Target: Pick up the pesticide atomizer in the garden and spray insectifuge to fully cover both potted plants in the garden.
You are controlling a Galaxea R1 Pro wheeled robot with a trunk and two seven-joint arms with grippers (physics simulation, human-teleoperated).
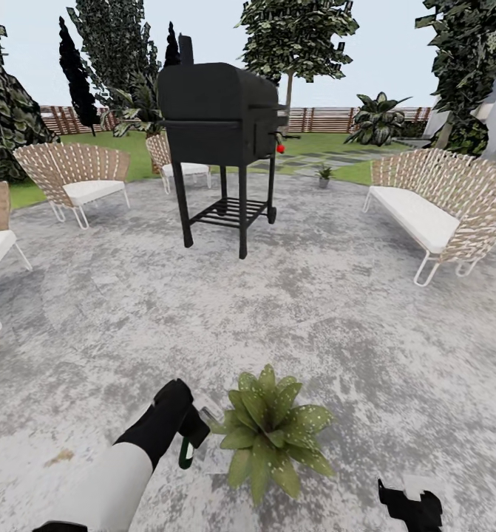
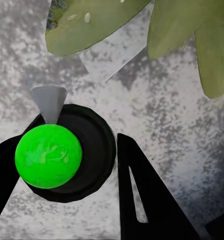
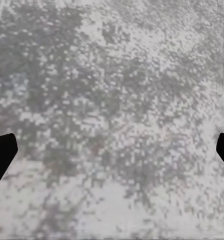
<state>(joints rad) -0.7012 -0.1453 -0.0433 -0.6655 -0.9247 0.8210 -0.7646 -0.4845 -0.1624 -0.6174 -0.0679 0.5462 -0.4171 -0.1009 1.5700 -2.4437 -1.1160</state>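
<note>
From the head camera, I am holding the left pincer (image 1: 191, 434) low over the stone patio (image 1: 351, 332), clamped on the pesticide atomizer (image 1: 185, 448), just beside the near potted plant (image 1: 271, 432) so the spray can reach its leaves. The second potted plant (image 1: 324, 174) is sitting far off at the patio's edge, past the black grill (image 1: 222, 140). The right pincer (image 1: 414, 506) is idling low beside the plant.

On the left wrist camera, the fingers (image 2: 147, 200) are closing around the atomizer's green top (image 2: 48, 156), its grey nozzle (image 2: 49, 102) pointing toward the leaves (image 2: 92, 25).

On the right wrist camera, the fingertips (image 3: 2, 155) are standing wide apart over bare patio, gripping nothing.
</note>
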